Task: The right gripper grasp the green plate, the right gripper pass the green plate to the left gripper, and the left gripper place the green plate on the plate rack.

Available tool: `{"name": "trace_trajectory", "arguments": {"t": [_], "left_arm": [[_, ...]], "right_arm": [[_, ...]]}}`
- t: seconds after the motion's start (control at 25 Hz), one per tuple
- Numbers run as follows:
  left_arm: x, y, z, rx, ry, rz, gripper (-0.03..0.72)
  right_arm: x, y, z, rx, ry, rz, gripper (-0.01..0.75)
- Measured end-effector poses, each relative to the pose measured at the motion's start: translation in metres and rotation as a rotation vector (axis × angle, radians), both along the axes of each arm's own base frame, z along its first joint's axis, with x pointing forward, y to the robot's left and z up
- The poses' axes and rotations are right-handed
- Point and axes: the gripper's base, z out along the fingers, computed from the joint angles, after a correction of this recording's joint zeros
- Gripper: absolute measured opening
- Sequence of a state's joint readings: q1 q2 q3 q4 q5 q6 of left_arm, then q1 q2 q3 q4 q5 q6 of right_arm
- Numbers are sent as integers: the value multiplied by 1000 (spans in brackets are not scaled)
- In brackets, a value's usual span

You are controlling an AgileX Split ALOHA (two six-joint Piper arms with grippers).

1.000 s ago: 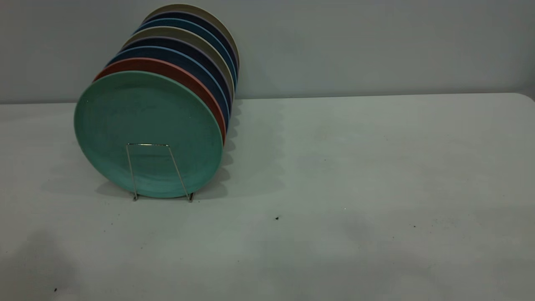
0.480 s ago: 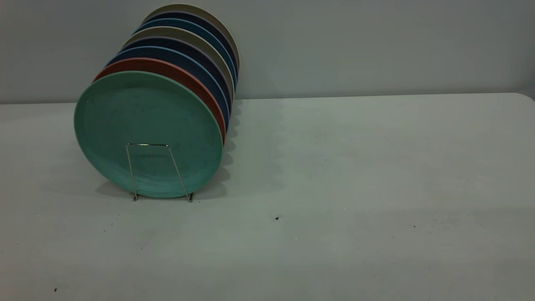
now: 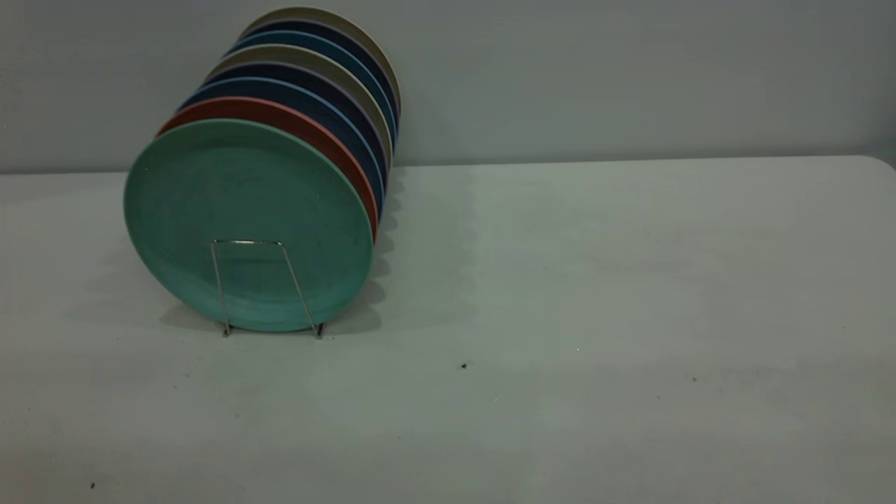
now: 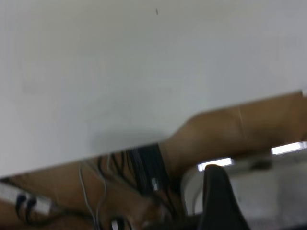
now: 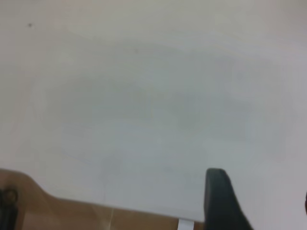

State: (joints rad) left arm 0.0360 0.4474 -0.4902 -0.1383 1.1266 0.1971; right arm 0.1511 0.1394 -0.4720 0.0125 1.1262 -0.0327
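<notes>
Plates stand on edge in the rack (image 3: 266, 288) at nine o'clock on the table (image 3: 595, 280), green plate (image 3: 245, 220) frontmost. Left gripper (image 4: 218, 199) and right gripper (image 5: 220, 199) show one finger each; finger spacing cannot be told.

The tabletop (image 3: 595, 280) is a pale grey-white surface marked with a few small dark specks. The plate rack (image 3: 260, 288) stands directly on it at the left, its wire feet touching the surface, loaded with upright plates.
</notes>
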Motion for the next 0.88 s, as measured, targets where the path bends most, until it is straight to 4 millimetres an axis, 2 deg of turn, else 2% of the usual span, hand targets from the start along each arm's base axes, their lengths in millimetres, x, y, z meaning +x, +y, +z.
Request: {"name": "trace_trajectory", "arguments": {"t": [0.52,0.72,0.88], "left_arm": [[-45,-2,7,13,-332,0,466],[-54,-2,7,15,-391,0,466],[-59,-2,7,15,-422,-6,466]], "right_arm": [[-8,-1,0,9,-51,1,430],[-10,-1,0,10,-63,-9,430],[-20,-2,0,16,-135,-104,430]]}}
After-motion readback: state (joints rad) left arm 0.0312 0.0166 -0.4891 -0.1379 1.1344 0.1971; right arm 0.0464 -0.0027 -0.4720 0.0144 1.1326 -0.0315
